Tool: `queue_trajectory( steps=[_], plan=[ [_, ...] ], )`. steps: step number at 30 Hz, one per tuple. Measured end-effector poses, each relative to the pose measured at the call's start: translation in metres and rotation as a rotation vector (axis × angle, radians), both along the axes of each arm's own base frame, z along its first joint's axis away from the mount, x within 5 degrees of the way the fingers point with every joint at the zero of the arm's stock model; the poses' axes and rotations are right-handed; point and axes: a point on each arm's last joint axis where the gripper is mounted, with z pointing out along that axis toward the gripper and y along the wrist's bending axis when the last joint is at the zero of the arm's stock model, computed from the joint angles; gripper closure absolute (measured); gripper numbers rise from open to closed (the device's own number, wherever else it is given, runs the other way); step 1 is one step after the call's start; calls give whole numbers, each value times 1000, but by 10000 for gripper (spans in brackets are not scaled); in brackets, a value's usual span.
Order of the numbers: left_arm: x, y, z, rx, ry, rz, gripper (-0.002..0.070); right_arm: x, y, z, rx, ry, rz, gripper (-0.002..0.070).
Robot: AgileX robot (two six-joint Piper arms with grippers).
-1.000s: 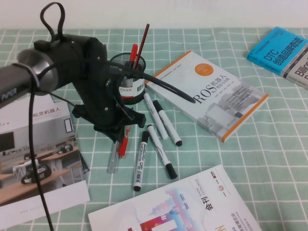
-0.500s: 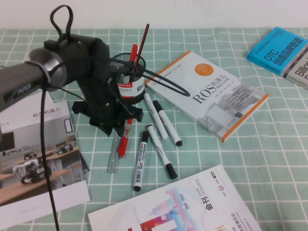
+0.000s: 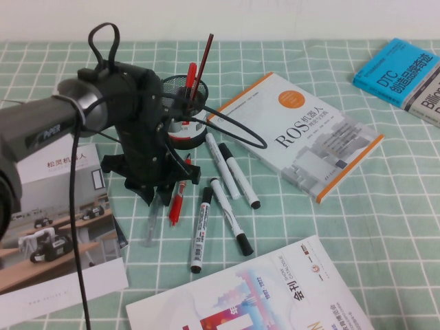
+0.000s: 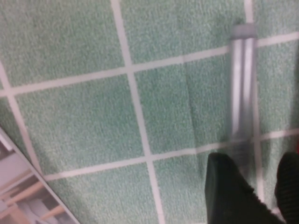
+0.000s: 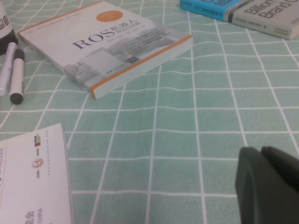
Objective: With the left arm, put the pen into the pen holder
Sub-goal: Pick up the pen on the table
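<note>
Your left hand [image 4: 254, 186], fingers parted, straddles one end of the slim grey semi-transparent pen [image 4: 243, 84] — its long axis runs straight away; right hand [image 5: 268, 184] parked, shut and empty.

We note a robotics lab desk: green checked tablecloth [image 3: 357, 227], ROS textbook [image 3: 302, 134] centre-right, markers [image 3: 230, 165] and robot brochures [image 3: 58, 227] lower left.

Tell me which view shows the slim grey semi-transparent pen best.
Left wrist view: slim grey semi-transparent pen lies close up on the cloth, running between the left end effector's fingers. High view shows only its lower end below that end effector. Right wrist view: none.
</note>
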Motion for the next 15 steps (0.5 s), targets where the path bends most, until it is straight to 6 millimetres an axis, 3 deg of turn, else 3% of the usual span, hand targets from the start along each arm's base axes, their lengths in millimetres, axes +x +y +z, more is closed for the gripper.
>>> queue_trajectory(
  steps=[15],
  plan=[
    [-1,-2,-9,37,53,-6,468,0,0,0,0,0,0,698]
  ],
)
